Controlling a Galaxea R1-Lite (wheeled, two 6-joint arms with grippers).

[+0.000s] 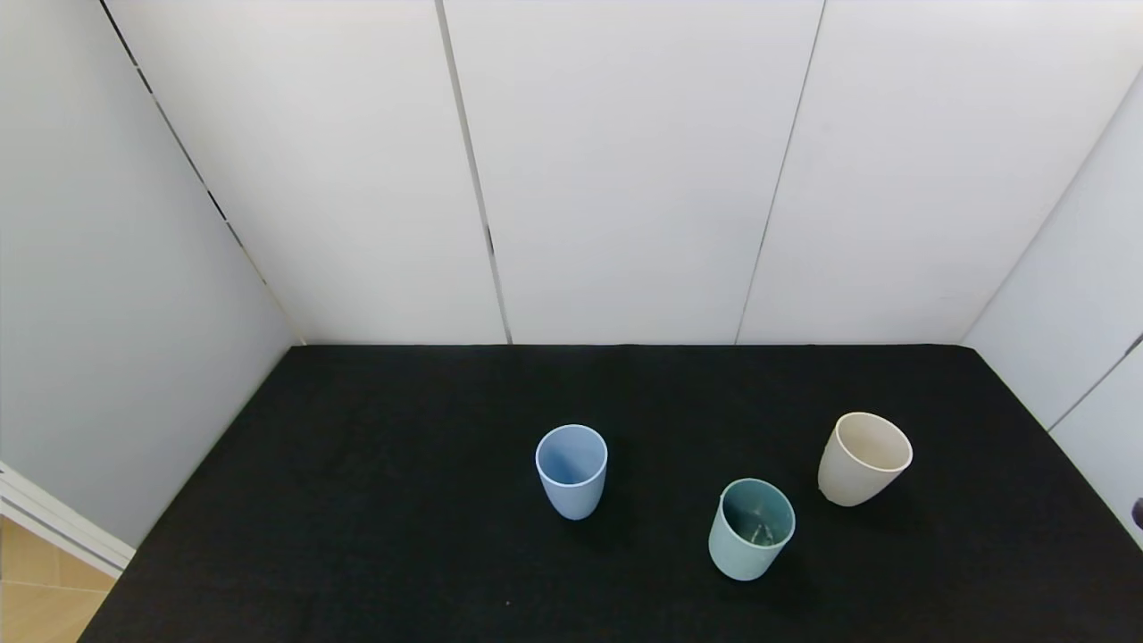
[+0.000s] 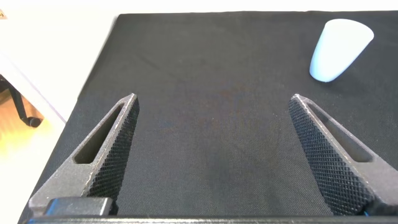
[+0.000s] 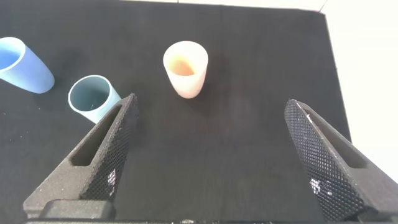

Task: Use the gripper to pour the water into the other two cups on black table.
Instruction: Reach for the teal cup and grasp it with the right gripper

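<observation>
Clearly the teal cup (image 1: 751, 529), showing faint glints of water (image 1: 759, 533), is standing upright on the desk (image 1: 357, 500) between the blue cup (image 1: 571, 471) and the cream cup (image 1: 863, 458), untouched. The right gripper (image 3: 208, 158) is hovering with fingers (image 3: 106, 155) spread wide; the teal cup sits just beyond one finger. It should probably centre on it, grip mid-wall, and lift level. The left gripper (image 2: 211, 152) is waiting, fingers apart.

On the matte black table (image 1: 357, 500), boxed in by white panel walls (image 1: 625, 170), stand my light blue cup (image 1: 571, 470), a cream-beige cup (image 1: 863, 458) and a teal-green tumbler (image 1: 751, 528) with a darker inside. My black fingers (image 3: 106, 158) carry a cross-hatched diamond texture.
</observation>
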